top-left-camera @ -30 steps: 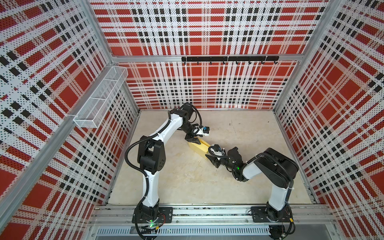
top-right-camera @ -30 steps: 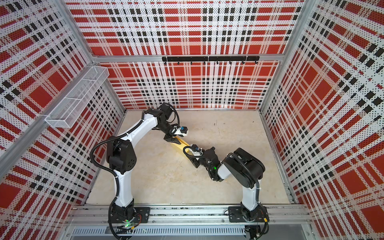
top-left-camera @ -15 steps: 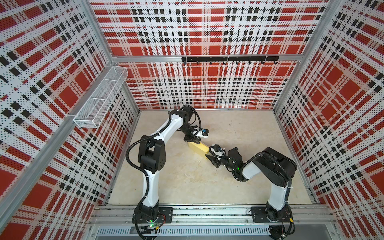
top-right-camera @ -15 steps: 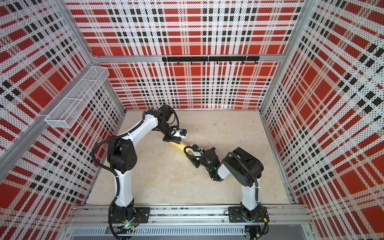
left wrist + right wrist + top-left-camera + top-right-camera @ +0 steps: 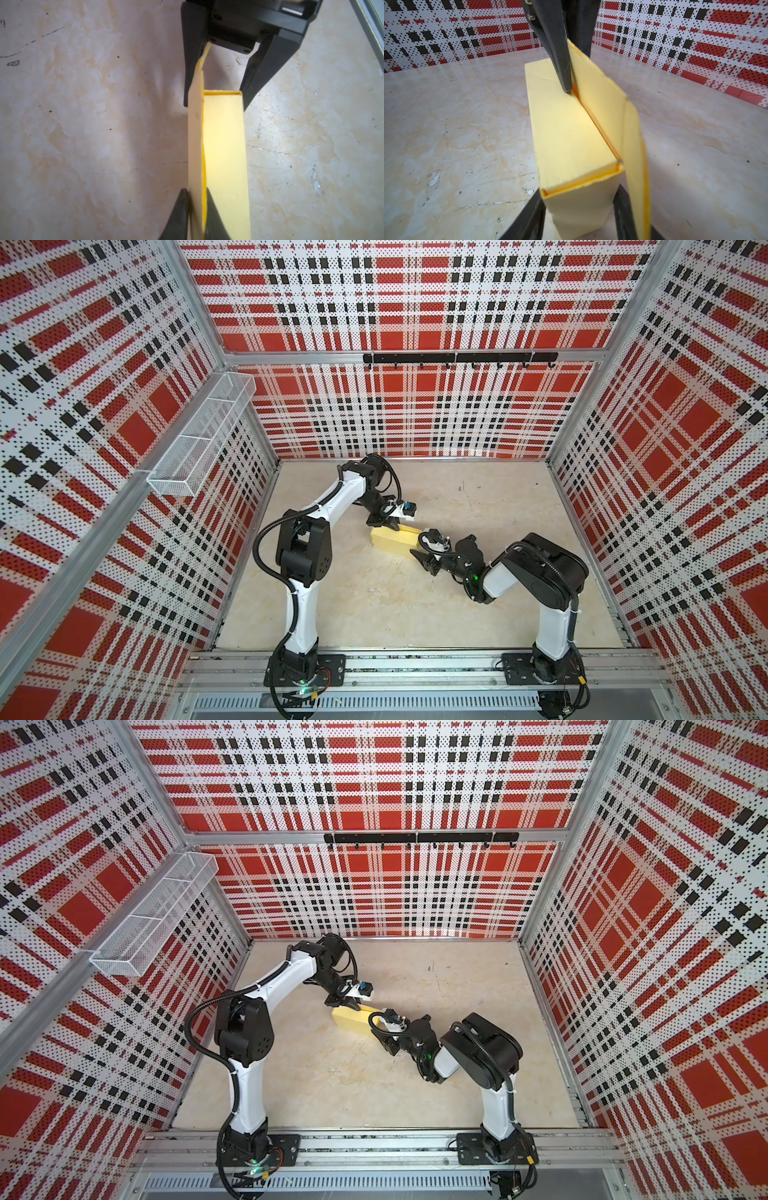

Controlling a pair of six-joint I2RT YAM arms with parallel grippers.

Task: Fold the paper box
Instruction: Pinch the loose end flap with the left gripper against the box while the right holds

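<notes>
- We see the paper box (image 5: 394,540) mid-table (image 5: 374,605), walls formed, top covered by a flat panel; its lid flap (image 5: 600,99) stands upright along the far edge.
- The left gripper (image 5: 197,192) pinches that flap tightly.
- The right gripper (image 5: 216,105) straddles the box's near-right end; whether it squeezes, we cannot tell.
- Remaining, we judge: lowering and tucking the lid.

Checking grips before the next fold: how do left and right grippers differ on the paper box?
Left gripper is pinched shut on the upright flap of the paper box; right gripper has jaws spread wide, straddling the box's end. Left gripper reaches down from above; right gripper comes in low. Whether the right one presses the sides is unclear. Both work the same box, at opposite ends.
</notes>
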